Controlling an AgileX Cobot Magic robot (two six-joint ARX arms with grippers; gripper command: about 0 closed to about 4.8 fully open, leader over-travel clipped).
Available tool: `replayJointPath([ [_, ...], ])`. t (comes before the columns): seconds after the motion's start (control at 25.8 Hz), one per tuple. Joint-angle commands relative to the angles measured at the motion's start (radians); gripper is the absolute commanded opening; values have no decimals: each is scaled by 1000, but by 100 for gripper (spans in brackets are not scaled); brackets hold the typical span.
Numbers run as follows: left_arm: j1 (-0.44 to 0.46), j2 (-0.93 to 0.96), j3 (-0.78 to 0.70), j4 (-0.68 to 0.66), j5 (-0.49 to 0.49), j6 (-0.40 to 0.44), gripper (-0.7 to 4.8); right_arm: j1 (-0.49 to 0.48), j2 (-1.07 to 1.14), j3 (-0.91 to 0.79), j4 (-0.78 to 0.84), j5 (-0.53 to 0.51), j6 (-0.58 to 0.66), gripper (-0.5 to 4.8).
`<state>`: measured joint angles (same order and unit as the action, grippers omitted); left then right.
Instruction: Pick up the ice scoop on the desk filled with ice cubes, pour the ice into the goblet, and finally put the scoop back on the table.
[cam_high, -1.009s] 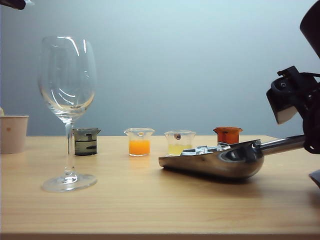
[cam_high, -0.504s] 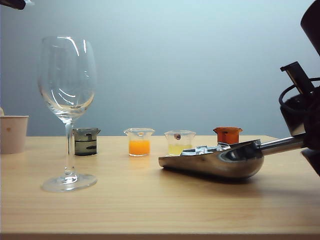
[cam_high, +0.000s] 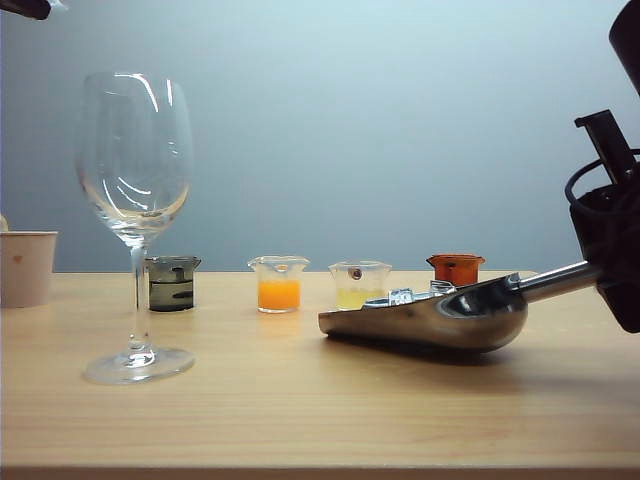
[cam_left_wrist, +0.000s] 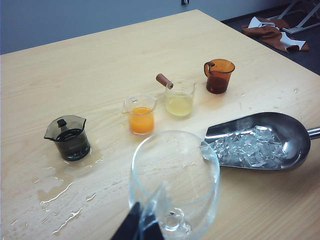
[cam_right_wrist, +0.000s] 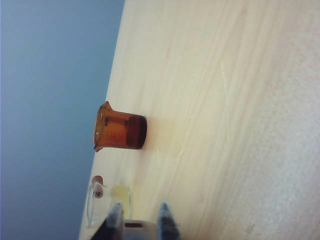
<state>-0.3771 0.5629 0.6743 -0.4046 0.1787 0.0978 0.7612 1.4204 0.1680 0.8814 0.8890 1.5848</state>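
The goblet (cam_high: 136, 215) is standing empty on the left of the table (cam_high: 300, 410), upright on its round foot. To its right the ice scoop (cam_high: 440, 318) is resting on the table with its bowl heaped with ice cubes (cam_left_wrist: 247, 147) and its handle slanting up toward the right edge. A paper cup (cam_high: 27, 267) is sitting at the far left. Four small beakers are lining up behind: a dark one (cam_high: 171, 282) holding dark liquid, a clear one (cam_high: 279, 284) holding orange liquid, a clear one (cam_high: 359, 285) holding pale yellow liquid, and an amber one (cam_high: 456, 269).

Compared with a second ago, the handle end of the scoop is sitting higher, and the ice is showing a little less above the rim. The right pincer (cam_right_wrist: 139, 220) is closing on the handle at the right edge; its fingertips are standing close together around the metal. The left pincer (cam_left_wrist: 142, 227) is hovering above the goblet's foot, and its fingers are together.

Water is lying in streaks on the pale wood near the dark beaker. A plain grey-blue wall is rising behind.
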Motion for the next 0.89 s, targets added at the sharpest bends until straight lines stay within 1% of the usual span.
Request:
replayJointPath([
  [0.04,1,-2,4,8,1,3,-6,1,15,-2,-76,-3,75,-7],
  [0.08,1,-2,4,8,1,4,-6,-2,39,-3,-93,-16,158,-7],
  [0.16,1,-2,4,8,1,4,-6,-7,70,-3,-84,-41,204,-7],
  [0.31,1,-2,4,8,1,4,-6,-8,135,-2,23,-58,213,-7],
  [0.54,1,-2,4,8,1,4,-6,-9,153,-3,137,-112,163,-7],
  [0.66,1,-2,4,8,1,4,-6,-9,153,-3,209,-140,118,-7],
  [0.81,1,-2,4,8,1,4,-6,-8,151,-2,325,-209,52,-7],
  [0.89,1,-2,4,8,1,4,-6,-8,151,-2,373,-222,22,-7],
])
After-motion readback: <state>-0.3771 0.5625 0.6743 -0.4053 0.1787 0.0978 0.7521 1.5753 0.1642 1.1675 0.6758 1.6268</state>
